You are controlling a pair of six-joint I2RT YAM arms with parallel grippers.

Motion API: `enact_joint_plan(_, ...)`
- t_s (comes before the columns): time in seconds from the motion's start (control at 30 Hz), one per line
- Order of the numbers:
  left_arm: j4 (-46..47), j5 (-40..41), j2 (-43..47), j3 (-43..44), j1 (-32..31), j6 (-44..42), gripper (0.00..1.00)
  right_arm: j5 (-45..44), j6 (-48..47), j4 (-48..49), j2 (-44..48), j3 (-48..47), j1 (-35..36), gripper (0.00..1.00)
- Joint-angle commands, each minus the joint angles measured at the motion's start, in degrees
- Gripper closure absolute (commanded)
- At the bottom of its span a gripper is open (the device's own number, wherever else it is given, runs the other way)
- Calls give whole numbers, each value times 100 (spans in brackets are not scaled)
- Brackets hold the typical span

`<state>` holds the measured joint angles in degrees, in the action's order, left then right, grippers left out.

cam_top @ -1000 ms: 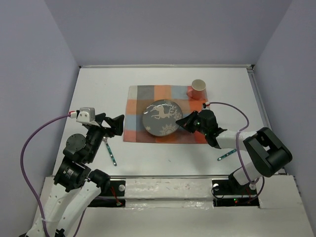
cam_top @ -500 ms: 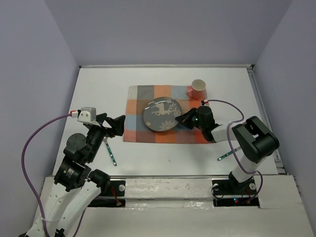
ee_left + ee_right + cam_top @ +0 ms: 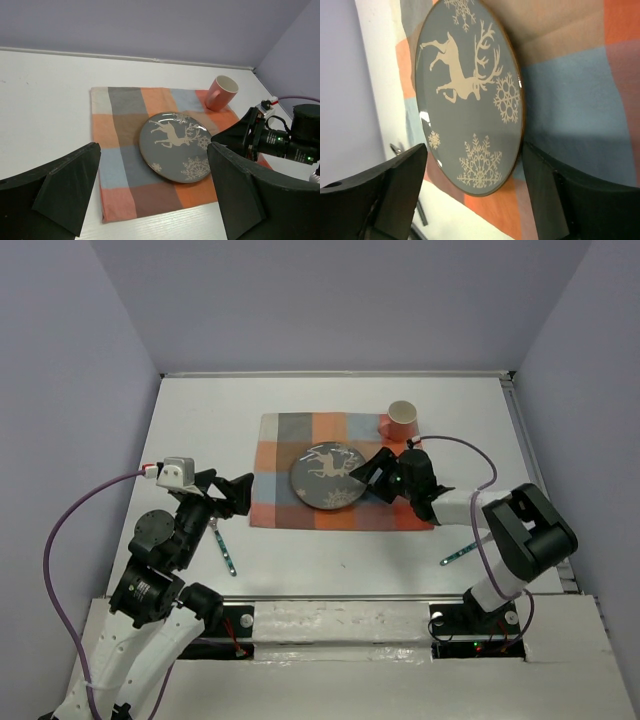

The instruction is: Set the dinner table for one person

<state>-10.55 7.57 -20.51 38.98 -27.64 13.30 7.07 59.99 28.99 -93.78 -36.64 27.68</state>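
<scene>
From above, the right arm covers part of the orange, blue and grey checked cloth (image 3: 285, 440), but you can see its 4 o'clock corner. Two thin teal-handled utensils lie on bare white, one (image 3: 227, 557) at the cloth's 7 o'clock and the other (image 3: 458, 554) at its 4 o'clock. Both are too small for you to tell fork from spoon.

In the right wrist view the cloth runs off the frame. The right jaws stand released, spread wide at 3 o'clock of the round grey plate with a white reindeer and snowflakes (image 3: 325, 475). You cannot tell whether either tip touches its rim.

The left jaws hang released and hold nothing, at the cloth's 9 o'clock. In their own view the dark fingers hide only part of its near edge.

The plate lies flat at the cloth's middle. An upright pink cup (image 3: 401, 420) stands on the 1 o'clock corner.

The large, smooth white rectangular worktop (image 3: 200, 420) carries everything. It spreads from the arm bases at 6 o'clock to the plain lilac walls (image 3: 330, 300) that close it in on three sides.
</scene>
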Motion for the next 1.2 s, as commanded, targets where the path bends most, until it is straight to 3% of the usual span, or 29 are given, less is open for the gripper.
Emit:
enact_joint_plan(0.0, 193, -19, 56, -5, 22, -82, 1, -619, -846, -1140, 693, -370, -8, 14)
enact_joint_plan(0.07, 193, 7, 91, 4, 30, -82, 1, -855, -997, -1535, 956, -309, -8, 8)
enact_joint_plan(0.23, 158, 305, 232, 39, 30, -56, 1, -883, -1445, -1940, 1590, -62, 149, 4)
enact_joint_plan(0.33, 79, 832, 425, 66, 30, 6, 1, -1163, -1849, -2221, 1837, -290, 657, 6)
enact_joint_plan(0.37, 44, 1034, 477, 83, 30, 49, 1, -1303, -1955, -2457, 1828, -439, 1129, 7)
enact_joint_plan(0.57, -299, 2949, 610, 206, 30, 410, 1, -1972, -2456, -2408, 988, -1414, 2600, 26)
enact_joint_plan(0.6, -316, 3535, 636, 215, 30, 558, 1, -2025, -2613, -2390, 784, -1738, 2941, 28)
enact_joint_plan(0.73, -229, 4583, 785, 171, 30, 823, 1, -2061, -3035, -2372, -367, -2521, 3567, 32)
enact_joint_plan(0.9, 272, 4472, 1146, -66, 232, 595, 1, -1744, -3484, -2512, -1519, -3954, 4043, 41)
enact_joint_plan(1.17, 360, 3989, 953, -119, 356, 568, 1, -1770, -3836, -3206, -2987, -5703, 4509, 43)
